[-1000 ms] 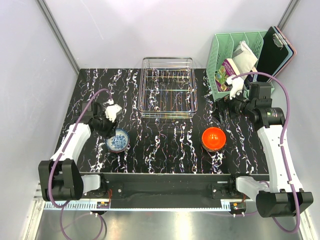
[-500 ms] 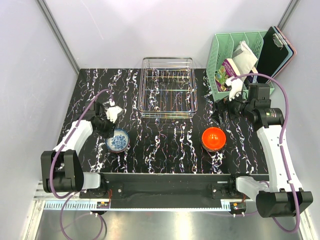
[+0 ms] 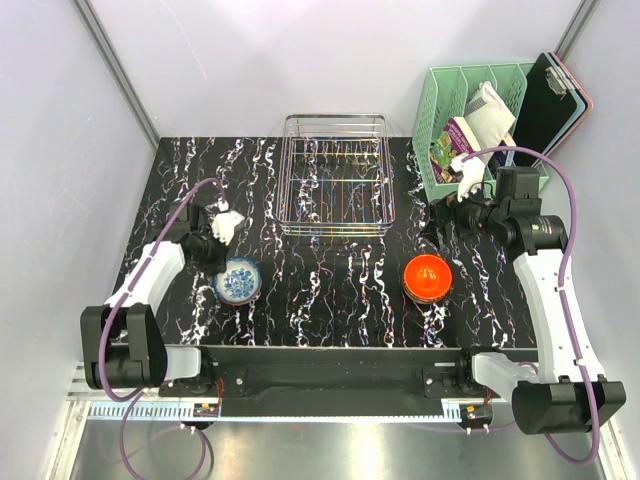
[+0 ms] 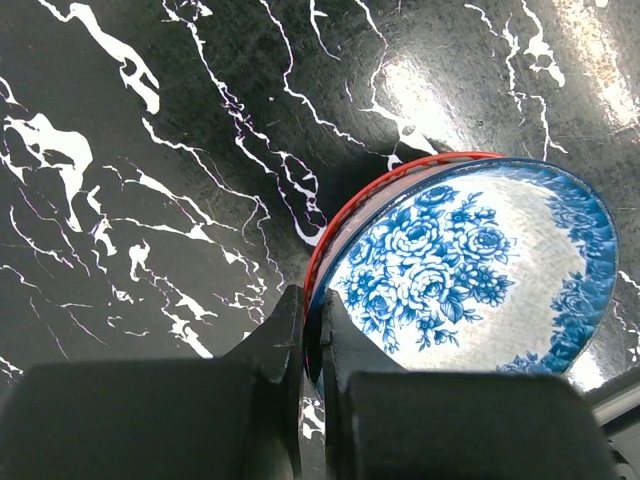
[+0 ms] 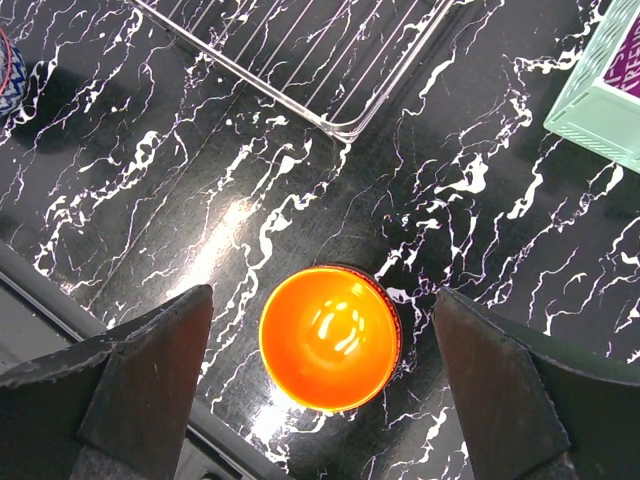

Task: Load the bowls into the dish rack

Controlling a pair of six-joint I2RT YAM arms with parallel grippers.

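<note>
Standing at the back middle of the black, white-veined surface (image 3: 330,300): one dish rack (image 3: 335,185), silvery wire, rectangular.

Item: blue-flowered bowl (image 3: 238,281). It is white inside with blue roses and a blue rim. It sits upright on the surface, to the left front of the rack and apart from it. The left wrist view shows it nested in a second bowl (image 4: 335,225), of which only a red rim shows; that bowl's pattern cannot be told.

Item: left tool (image 4: 312,350). It is clenched on the near rim of the blue-flowered bowl, with one finger outside the wall and one inside. Whether the red-rimmed bowl's wall lies in the same pinch cannot be told.

Item: orange bowl (image 3: 427,277). It is glossy and sits upright on the surface, alone, to the right front of the rack and apart from it.

Item: right tool (image 5: 322,290). It is released, with its fingers spread wide, and hangs above the surface. In its own wrist view the orange bowl lies below and between the two fingers, untouched.

Item: green slotted organiser (image 3: 432,110). It stands at the back right corner and holds packets and papers. A dark clipboard (image 3: 550,100) leans just beside it.
</note>
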